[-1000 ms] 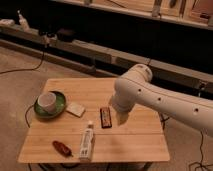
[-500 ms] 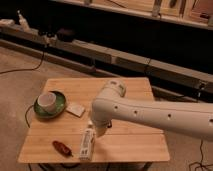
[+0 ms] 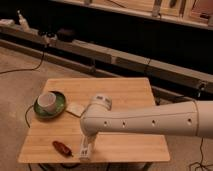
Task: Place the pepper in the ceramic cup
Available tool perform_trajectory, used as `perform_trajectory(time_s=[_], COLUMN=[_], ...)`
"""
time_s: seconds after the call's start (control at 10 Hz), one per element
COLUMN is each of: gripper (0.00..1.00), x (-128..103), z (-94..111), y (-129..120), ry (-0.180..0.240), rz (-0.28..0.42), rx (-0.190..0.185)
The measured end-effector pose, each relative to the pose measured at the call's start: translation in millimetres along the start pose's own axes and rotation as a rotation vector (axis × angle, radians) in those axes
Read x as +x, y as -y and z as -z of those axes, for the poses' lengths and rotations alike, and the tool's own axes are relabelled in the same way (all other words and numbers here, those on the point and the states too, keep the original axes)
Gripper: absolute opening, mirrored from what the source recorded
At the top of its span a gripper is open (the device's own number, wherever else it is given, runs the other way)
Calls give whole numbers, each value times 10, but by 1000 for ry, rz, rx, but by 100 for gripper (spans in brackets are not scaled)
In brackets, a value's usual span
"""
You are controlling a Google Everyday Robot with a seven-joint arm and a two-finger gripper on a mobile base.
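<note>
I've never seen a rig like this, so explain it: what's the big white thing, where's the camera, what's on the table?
It's a robot arm reaching in from the right. A single camera looks down on the wooden table. The arm's gripper hangs near the front edge, just right of a small red-brown pepper, which lies loose, not held. At the left a white ceramic cup sits on a green plate, with a pale flat piece beside it.
</note>
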Motion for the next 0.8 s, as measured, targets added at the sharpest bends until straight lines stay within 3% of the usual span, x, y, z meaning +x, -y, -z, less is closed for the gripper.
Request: perform_trajectory(time_s=[0.2, 0.4, 0.6, 0.8], gripper=[65, 65, 65, 65], x=[-39, -248, -354, -361], z=[-16, -119, -200, -284], y=[-9, -83, -154, -222], ry=[18, 105, 152, 164], rz=[-9, -61, -85, -102], rx=[1, -15, -37, -62])
